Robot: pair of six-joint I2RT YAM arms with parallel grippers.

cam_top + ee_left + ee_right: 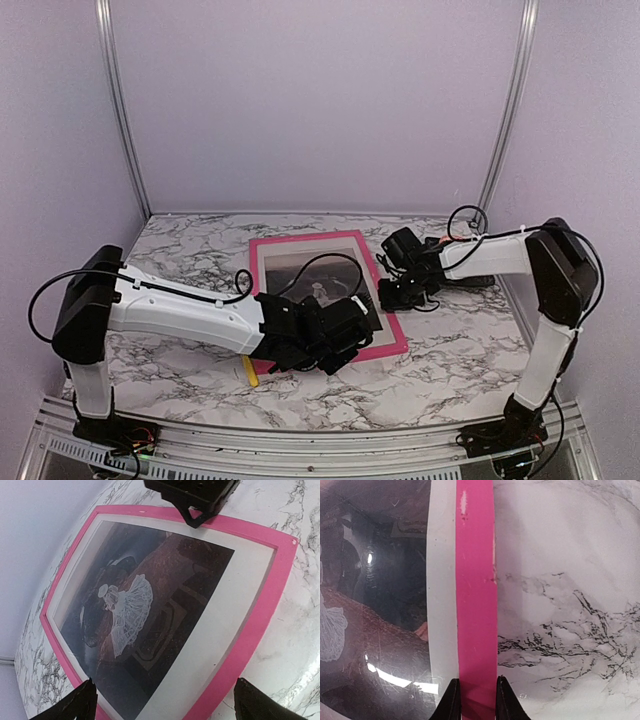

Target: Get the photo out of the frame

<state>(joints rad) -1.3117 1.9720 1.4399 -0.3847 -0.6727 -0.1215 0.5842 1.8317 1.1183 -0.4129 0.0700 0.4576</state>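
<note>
Left gripper [164,690] fingers spread wide above frame [260,605] near edge. Right gripper [477,682] pinched on frame's right border. Frame flat at middle of tabletop [190,250], photo [150,610] inside, behind white mat [225,620].

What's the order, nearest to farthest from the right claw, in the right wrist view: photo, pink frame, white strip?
1. pink frame: its border runs between the right claw's fingertips.
2. white strip: just left of the border.
3. photo: farthest left.
</note>
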